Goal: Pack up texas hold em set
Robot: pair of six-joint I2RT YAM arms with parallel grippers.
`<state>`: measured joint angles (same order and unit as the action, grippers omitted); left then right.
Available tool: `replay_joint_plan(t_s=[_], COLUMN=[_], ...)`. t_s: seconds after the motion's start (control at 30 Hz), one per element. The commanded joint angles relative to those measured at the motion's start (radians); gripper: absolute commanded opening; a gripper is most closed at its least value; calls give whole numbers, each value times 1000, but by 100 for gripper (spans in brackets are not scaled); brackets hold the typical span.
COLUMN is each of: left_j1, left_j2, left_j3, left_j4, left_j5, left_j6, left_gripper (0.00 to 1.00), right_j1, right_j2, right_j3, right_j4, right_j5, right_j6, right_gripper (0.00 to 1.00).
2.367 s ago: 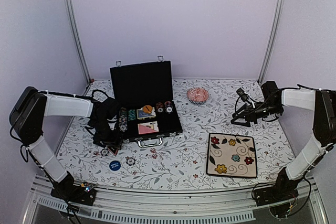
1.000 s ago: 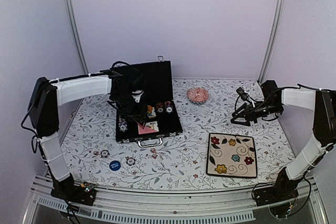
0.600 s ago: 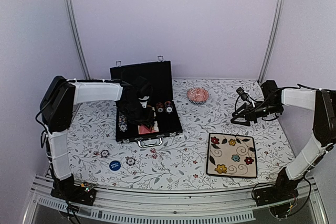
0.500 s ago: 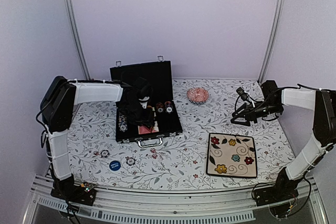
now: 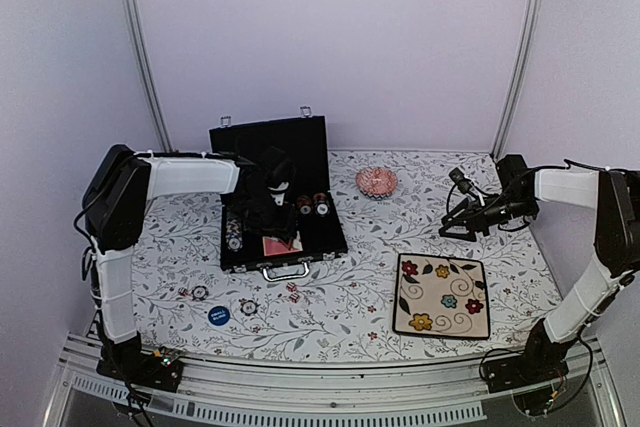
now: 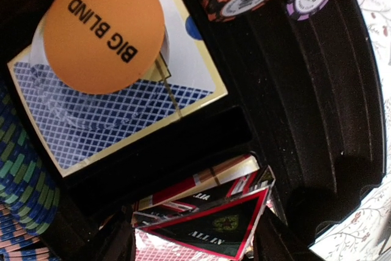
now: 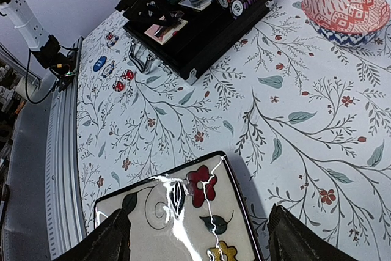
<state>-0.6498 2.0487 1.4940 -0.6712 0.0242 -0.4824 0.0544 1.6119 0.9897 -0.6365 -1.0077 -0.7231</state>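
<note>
The left pincer [image 6: 195, 242] is pictured inside the open black case [image 5: 312, 232] at the back left of the surface [image 5: 350, 322]. Its fingers [image 6: 119, 246] are set moderately apart either side of a triangular ALL IN marker [image 6: 211, 230]; whether the marker is gripped cannot be told. The right pincer [image 5: 450, 227] is held wide open and empty near the flowered plate [image 5: 441, 295]. The lettering on the orange BIG BLIND disc [image 6: 104, 32], resting on a blue deck [image 6: 116, 111], is legible in the left wrist view alone. A blue button [image 5: 218, 314] and loose chips [image 5: 248, 306] lying before the case are shown overhead, not there.
</note>
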Motion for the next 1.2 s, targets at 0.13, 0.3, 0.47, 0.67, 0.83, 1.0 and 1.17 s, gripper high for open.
replay_joint_plan(t_s=[0.13, 0.3, 0.47, 0.67, 0.83, 1.0, 1.17], left_j1=[-18, -20, -23, -29, -38, -60, -129], left_j2=[20, 22, -4, -61, -144, -216, -308], left_j3=[10, 45, 87, 130, 139, 137, 86], left_j4=[-70, -90, -129, -186, -206, -208, -183], left_j5=[-27, -31, -66, -103, -117, -139, -211], left_j6=[47, 60, 64, 69, 67, 73, 91], left_gripper=[65, 72, 77, 79, 80, 80, 80], right_j1=[6, 6, 6, 6, 5, 7, 6], right_j2=[18, 21, 16, 12, 4, -12, -40], right_j3=[24, 26, 25, 26, 26, 27, 22], right_j4=[-14, -16, -17, -17, -16, -17, -16], right_j5=[-11, -13, -14, -16, -24, -32, -35], right_j6=[-13, -12, -11, -9, -6, -2, -1], right_gripper=[78, 78, 78, 78, 78, 78, 78])
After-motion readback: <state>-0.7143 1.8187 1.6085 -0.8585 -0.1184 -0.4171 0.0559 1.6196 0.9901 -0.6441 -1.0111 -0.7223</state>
